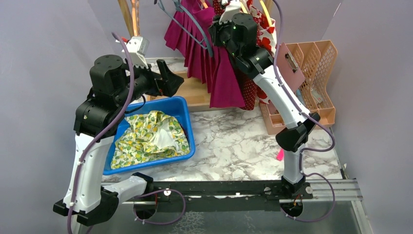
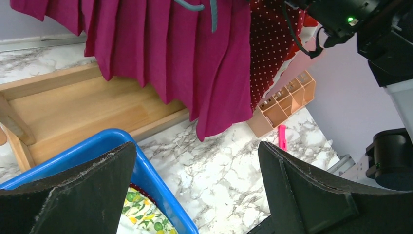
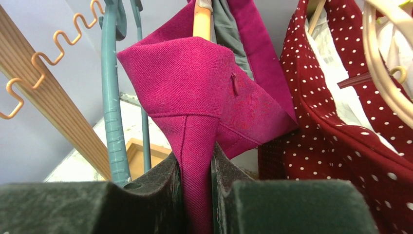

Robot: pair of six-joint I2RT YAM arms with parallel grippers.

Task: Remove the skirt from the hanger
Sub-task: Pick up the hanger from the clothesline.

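The magenta pleated skirt (image 1: 214, 73) hangs from the rack at the back of the table, its hem over the wooden base. A pale orange hanger part (image 3: 202, 22) shows just above the skirt's folded waistband (image 3: 195, 87). My right gripper (image 3: 197, 195) is up at that waistband and shut on a fold of the magenta cloth. The right wrist (image 1: 236, 31) hides these fingers in the top view. My left gripper (image 1: 170, 80) is open and holds nothing. It hovers over the far rim of the blue bin and faces the skirt's lower pleats (image 2: 195, 63).
Teal hangers (image 3: 111, 107) hang left of the skirt and a red polka-dot garment (image 3: 341, 126) hangs right of it. The blue bin (image 1: 187, 117) holds a lemon-print cloth (image 1: 151, 136). A pink-orange organizer (image 1: 316, 63) stands at the right, with a small pink item (image 1: 280, 155) on the marble.
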